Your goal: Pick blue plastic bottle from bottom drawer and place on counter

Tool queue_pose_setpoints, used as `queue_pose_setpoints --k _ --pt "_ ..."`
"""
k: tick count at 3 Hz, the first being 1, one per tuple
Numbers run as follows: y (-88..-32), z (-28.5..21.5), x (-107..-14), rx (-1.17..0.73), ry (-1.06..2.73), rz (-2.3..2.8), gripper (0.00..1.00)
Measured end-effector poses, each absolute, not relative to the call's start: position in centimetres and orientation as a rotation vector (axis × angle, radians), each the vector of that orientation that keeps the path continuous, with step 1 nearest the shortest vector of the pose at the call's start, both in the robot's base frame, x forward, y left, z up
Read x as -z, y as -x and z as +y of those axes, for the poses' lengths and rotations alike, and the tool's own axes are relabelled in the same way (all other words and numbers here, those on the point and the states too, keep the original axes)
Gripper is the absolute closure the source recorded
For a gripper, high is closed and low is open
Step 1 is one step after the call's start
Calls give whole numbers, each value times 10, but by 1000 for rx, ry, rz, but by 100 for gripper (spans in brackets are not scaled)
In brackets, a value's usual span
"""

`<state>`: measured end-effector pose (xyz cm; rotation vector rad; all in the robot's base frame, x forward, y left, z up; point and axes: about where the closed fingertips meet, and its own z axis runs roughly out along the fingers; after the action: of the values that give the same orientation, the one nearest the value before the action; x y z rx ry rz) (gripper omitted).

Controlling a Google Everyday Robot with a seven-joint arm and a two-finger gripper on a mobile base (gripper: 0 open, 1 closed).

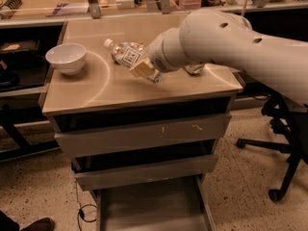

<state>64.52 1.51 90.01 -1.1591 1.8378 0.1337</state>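
Note:
The blue plastic bottle (124, 53), clear with a white cap and white label, lies tilted low over the middle of the beige counter (96, 91), cap pointing back left. My gripper (141, 69) is shut on the bottle's base end, with a tan finger pad (142, 70) showing below it. My big white arm reaches in from the right. The bottom drawer (149, 207) stands pulled out below, and the part of its grey floor in view is bare.
A white bowl (66, 57) sits on the counter's left side. A silver can (194, 70) peeks out under my arm at the right. Two upper drawers are closed. An office chair base (284, 148) stands to the right. A long bench runs behind.

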Motion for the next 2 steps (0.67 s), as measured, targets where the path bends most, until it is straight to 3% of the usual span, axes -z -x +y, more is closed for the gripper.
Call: queue_pose_setpoints --k 2 --pt "-682 22 -866 -135 1243 1910 100"
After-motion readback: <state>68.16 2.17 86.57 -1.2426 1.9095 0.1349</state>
